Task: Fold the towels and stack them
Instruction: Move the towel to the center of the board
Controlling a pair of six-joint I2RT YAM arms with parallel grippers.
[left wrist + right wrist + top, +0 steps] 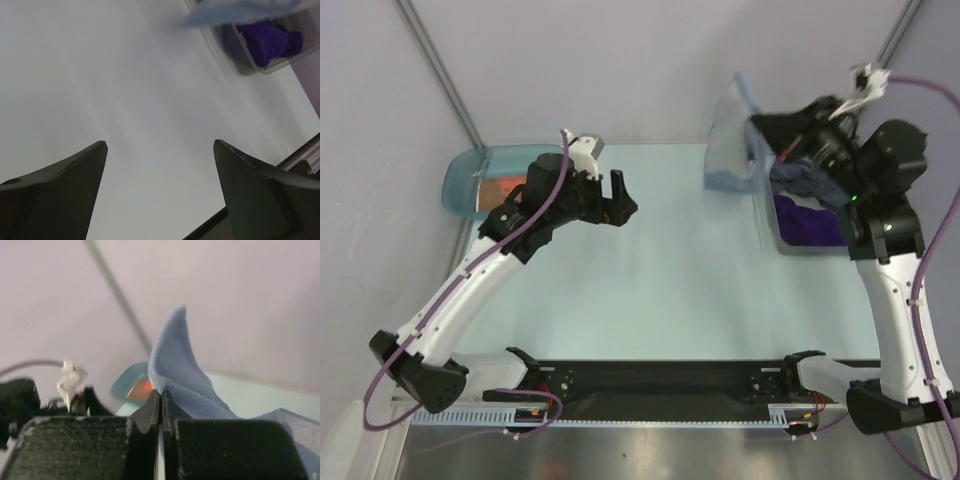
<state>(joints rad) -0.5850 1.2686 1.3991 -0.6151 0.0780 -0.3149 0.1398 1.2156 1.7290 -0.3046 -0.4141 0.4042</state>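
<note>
right hand pressed together, pinching the pale blue towel on a fold near its edge. The cloth stands up in a peak above the pinch and the rest hangs off the hand

the towel is at the far right, up against the left end of the clear bin. Can't tell if its lower edge touches the table

purple towel and a grey-blue towel are bunched in the bin under the right arm. An orange towel lies in the teal tray at far left

left hand spread wide and holding nothing, over bare table just beside the tray and well apart from the bin

handling, as a judgement: light, limp, no stiffness, so it sags from whatever point holds it and a single pinch leaves it crumpled. The nap looks grippy, so slip is unlikely, and nothing here is fragile. Best hold is at the corners: the left hand could take the neighbouring corner on the same edge so the pair can stretch it flat over the table. Watch for it dragging a neighbour out of the bin
</note>
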